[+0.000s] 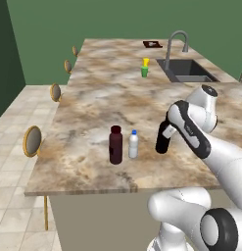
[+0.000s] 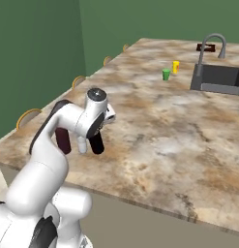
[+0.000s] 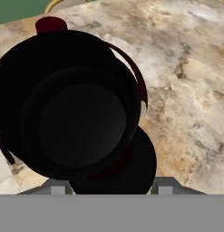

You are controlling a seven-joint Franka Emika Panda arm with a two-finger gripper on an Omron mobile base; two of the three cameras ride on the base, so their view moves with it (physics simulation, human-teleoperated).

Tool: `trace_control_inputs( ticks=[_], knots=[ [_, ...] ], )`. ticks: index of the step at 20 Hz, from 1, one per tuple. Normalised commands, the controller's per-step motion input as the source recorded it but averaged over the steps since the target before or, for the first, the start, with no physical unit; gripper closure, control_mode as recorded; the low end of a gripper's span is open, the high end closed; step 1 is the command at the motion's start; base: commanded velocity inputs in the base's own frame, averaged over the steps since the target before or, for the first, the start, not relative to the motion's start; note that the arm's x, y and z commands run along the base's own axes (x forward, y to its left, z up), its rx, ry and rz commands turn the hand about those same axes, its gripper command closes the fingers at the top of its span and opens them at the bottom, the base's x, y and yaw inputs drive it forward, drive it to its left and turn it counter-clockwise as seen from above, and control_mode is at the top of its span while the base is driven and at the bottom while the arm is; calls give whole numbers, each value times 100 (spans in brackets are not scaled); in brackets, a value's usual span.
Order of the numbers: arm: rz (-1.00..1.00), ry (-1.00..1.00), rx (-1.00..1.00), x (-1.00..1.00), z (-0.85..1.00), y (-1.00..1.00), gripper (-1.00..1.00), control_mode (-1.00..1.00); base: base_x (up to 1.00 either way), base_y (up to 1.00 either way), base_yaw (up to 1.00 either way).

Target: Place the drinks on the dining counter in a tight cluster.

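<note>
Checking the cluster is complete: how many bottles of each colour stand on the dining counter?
Dark-maroon bottle: 1
Clear-white bottle with blue cap: 1
Black wine bottle: 1
Total: 3 bottles on the dining counter

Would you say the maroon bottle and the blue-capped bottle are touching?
Apart: the left base view shows a strip of counter between the maroon bottle and the blue-capped bottle.

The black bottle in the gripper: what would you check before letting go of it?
1. Gripper shut on the black wine bottle: ok.
2. Bottle upright: ok.
3. Bottle base resting on the dining counter: cannot tell.
4. Close to the white bottle: not ok, a gap remains.
5. Maroon bottle and white bottle standing close together: ok.
6. Away from the counter edge: ok.
</note>
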Motion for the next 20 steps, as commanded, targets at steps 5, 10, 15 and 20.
trace_control_inputs(
  ticks=[5, 10, 15, 20],
  knots=[
    [4, 1, -1, 29, -11, 3, 100, -100, 0, 0, 0],
    [14, 11, 0, 39, -2, 0, 100, -100, 0, 0, 0],
    [9, 5, 0, 20, -1, 0, 100, -100, 0, 0, 0],
    [7, 0, 0, 25, -21, 0, 100, -100, 0, 0, 0]
  ],
)
